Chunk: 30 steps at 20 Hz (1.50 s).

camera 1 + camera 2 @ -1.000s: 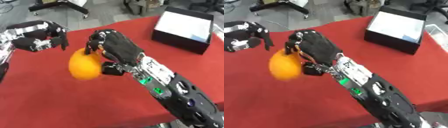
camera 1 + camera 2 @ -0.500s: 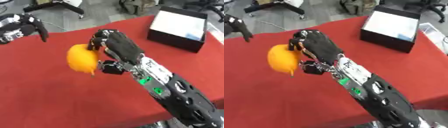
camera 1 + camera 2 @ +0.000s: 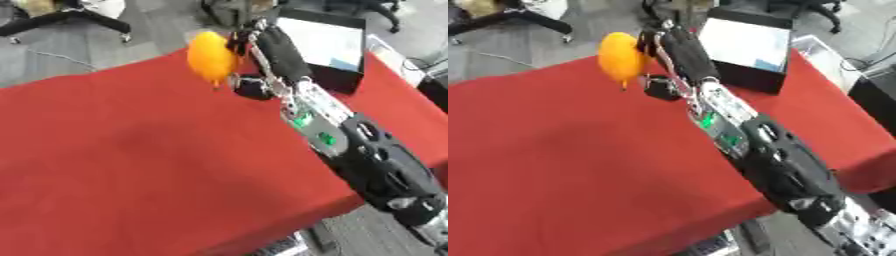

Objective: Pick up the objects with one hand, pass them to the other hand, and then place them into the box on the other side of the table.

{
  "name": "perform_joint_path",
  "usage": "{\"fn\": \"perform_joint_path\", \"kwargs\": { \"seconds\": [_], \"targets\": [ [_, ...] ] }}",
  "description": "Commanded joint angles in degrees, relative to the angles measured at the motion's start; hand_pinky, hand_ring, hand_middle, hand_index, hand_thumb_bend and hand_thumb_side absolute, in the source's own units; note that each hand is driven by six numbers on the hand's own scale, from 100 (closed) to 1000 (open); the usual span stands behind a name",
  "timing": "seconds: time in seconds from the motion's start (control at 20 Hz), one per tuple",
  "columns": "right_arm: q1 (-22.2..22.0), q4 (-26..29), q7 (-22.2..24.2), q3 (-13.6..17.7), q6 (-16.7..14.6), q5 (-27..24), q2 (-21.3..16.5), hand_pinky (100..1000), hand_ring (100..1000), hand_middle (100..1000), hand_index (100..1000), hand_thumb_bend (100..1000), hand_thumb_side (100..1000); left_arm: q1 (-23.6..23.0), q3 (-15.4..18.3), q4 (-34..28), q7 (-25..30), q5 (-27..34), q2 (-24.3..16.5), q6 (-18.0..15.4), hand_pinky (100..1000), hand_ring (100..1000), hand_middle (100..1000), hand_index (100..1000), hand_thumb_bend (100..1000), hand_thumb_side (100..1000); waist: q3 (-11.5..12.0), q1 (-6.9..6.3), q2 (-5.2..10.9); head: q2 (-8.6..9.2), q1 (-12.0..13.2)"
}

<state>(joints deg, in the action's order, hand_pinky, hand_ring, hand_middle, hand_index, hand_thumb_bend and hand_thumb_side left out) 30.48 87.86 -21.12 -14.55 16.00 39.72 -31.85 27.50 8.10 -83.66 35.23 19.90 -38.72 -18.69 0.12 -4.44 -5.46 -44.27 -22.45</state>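
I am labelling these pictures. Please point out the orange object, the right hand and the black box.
orange object (image 3: 211, 57), left eye view, middle of its orange surface.
right hand (image 3: 278, 47), left eye view, back of the hand.
black box (image 3: 750, 78), right eye view, its dark front wall.

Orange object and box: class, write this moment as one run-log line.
right hand: shut on orange object, raised above red table | left hand: not in view | box: far right, open | object not yet in box

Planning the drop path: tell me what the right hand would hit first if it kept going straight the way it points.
Nothing on the table, likely. The right hand, curled on the orange object, points toward the table's far edge, with the box to its right. Beyond lies grey floor; depth is unclear.
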Motion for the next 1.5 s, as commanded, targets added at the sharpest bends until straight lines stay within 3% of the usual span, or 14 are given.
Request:
{"fn": "perform_joint_path", "kwargs": {
  "seconds": [0.05, 0.15, 0.25, 0.3, 0.35, 0.4, 0.55, 0.7, 0.85, 0.9, 0.95, 1.05, 1.3, 1.5],
  "targets": [
    [1.9, -9.0, -7.1, 5.9, 4.5, -5.6, -5.3, 433, 560, 355, 325, 161, 100, -2.5, 5.2, -4.7, -3.8, -1.3, 1.4, 1.8, 735, 549, 533, 666, 100, 665, 0.9, 0.16, 0.1, 0.15, -3.7],
    [2.9, -16.0, -10.4, 8.5, 5.9, -8.2, -7.8, 435, 564, 363, 348, 152, 100, -4.8, 7.5, -7.4, -5.7, -2.1, 4.0, 3.4, 734, 547, 531, 664, 100, 671, 2.3, 0.3, -0.68, 0.15, -5.1],
    [3.9, -22.0, -11.8, 10.3, 6.9, -9.7, -9.6, 453, 591, 414, 491, 158, 206, -6.5, 8.9, -9.5, -6.9, -2.6, 6.2, 5.1, 734, 545, 528, 661, 100, 688, 3.7, 0.41, -1.45, 0.15, -6.1],
    [4.4, -25.5, -11.6, 11.2, 7.9, -10.2, -10.4, 476, 624, 469, 652, 417, 345, -7.3, 9.6, -10.5, -7.4, -2.8, 7.5, 5.9, 734, 544, 528, 660, 100, 695, 4.5, 0.48, -1.86, 0.15, -6.7],
    [4.8, -28.8, -10.3, 11.7, 8.6, -10.4, -11.0, 527, 692, 572, 828, 676, 409, -7.9, 10.2, -11.5, -7.6, -3.0, 8.8, 6.8, 735, 544, 528, 660, 100, 704, 5.2, 0.56, -2.2, 0.15, -7.1],
    [5.2, -31.2, -8.7, 12.1, 9.2, -10.0, -11.6, 566, 729, 630, 898, 809, 488, -8.5, 10.7, -12.4, -7.9, -3.2, 9.7, 7.6, 735, 544, 528, 660, 100, 711, 5.7, 0.65, -2.44, 0.15, -7.4],
    [5.0, -33.5, -5.9, 13.4, 11.7, -5.9, -13.2, 594, 753, 697, 958, 914, 547, -10.0, 11.8, -14.3, -8.3, -3.8, 11.5, 9.6, 736, 544, 528, 660, 100, 725, 6.3, 0.89, -2.88, 0.15, -7.5],
    [3.8, -29.5, -5.1, 14.3, 13.6, -1.0, -14.1, 619, 778, 746, 977, 915, 584, -10.7, 12.5, -15.0, -8.5, -4.3, 12.3, 11.0, 736, 544, 528, 659, 100, 735, 6.2, 1.32, -2.92, 0.15, -7.1],
    [1.5, -20.3, -4.2, 14.5, 14.8, 5.2, -14.5, 632, 783, 758, 968, 849, 613, -11.0, 12.9, -15.3, -8.5, -5.0, 12.8, 11.8, 736, 544, 528, 659, 100, 740, 5.7, 1.72, -2.65, 0.15, -5.6],
    [0.7, -16.1, -3.8, 14.5, 14.3, 7.2, -14.0, 639, 787, 769, 962, 969, 807, -11.1, 13.0, -15.3, -8.6, -5.3, 13.0, 12.1, 737, 545, 529, 659, 100, 740, 5.5, 1.77, -2.52, 0.15, -4.3],
    [-0.2, -11.3, -3.2, 14.3, 13.5, 9.3, -13.3, 652, 793, 771, 956, 776, 581, -11.3, 13.2, -15.3, -8.7, -5.5, 13.3, 12.3, 737, 545, 529, 660, 100, 742, 5.3, 1.82, -2.35, 0.15, -2.6],
    [-2.5, -0.5, -0.9, 13.4, 11.3, 14.3, -10.8, 664, 799, 770, 948, 612, 500, -11.6, 13.7, -15.3, -9.1, -6.3, 13.9, 12.7, 737, 546, 529, 660, 100, 748, 4.9, 1.9, -2.1, 0.15, 1.9],
    [-7.8, 22.2, 6.4, 8.8, 4.9, 22.3, 0.6, 651, 799, 747, 935, 540, 488, -12.2, 14.8, -14.8, -9.7, -9.5, 16.7, 13.2, 740, 551, 533, 660, 100, 759, 3.9, 2.35, -1.68, 0.15, 12.5],
    [-9.6, 26.5, 6.3, 3.3, -2.8, 23.6, 8.4, 655, 801, 747, 931, 507, 493, -12.6, 15.0, -15.1, -9.6, -11.5, 19.5, 13.2, 742, 556, 536, 662, 100, 769, 3.0, 3.25, -1.21, 0.15, 17.8]
  ]
}}
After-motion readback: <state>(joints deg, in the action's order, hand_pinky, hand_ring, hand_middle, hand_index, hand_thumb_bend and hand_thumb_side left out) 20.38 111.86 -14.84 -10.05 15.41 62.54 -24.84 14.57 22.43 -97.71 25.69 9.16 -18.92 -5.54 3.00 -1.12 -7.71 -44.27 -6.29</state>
